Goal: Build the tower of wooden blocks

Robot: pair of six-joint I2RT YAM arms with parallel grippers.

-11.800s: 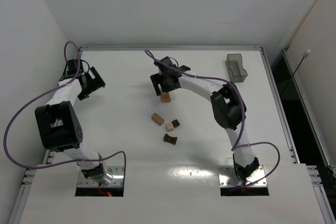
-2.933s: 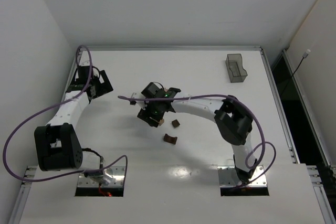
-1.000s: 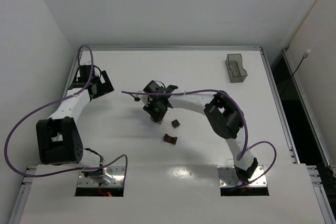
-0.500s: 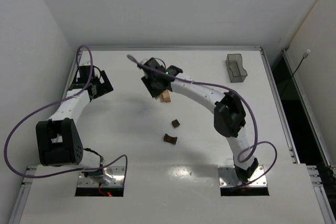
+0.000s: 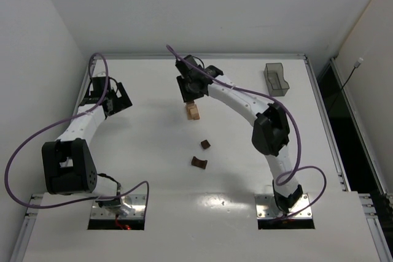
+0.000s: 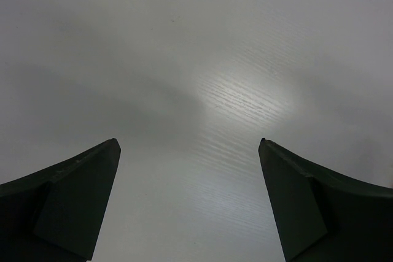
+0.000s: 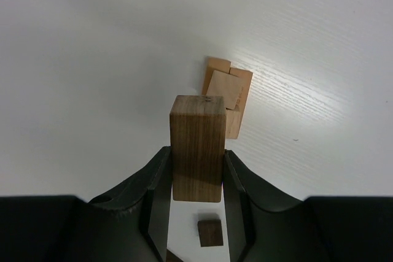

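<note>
The wood block tower [image 5: 194, 113] is a short stack of light tan blocks at the table's middle back; in the right wrist view [image 7: 226, 93] I see it from above, just beyond my fingers. My right gripper [image 5: 191, 88] [image 7: 196, 157] is shut on a brown bar block [image 7: 196, 145], held upright above the table just short of the stack. A small dark cube [image 5: 206, 144] [image 7: 210, 233] and a dark arch piece [image 5: 198, 162] lie loose on the table. My left gripper [image 5: 118, 99] [image 6: 187, 151] is open and empty over bare table at the far left.
A clear grey plastic bin [image 5: 276, 79] stands at the back right. The table's left edge runs close to the left arm. A purple cable loops over each arm.
My right gripper has carried the brown bar from beside the dark cube back to the tan stack. The left arm has not moved in the last second.
</note>
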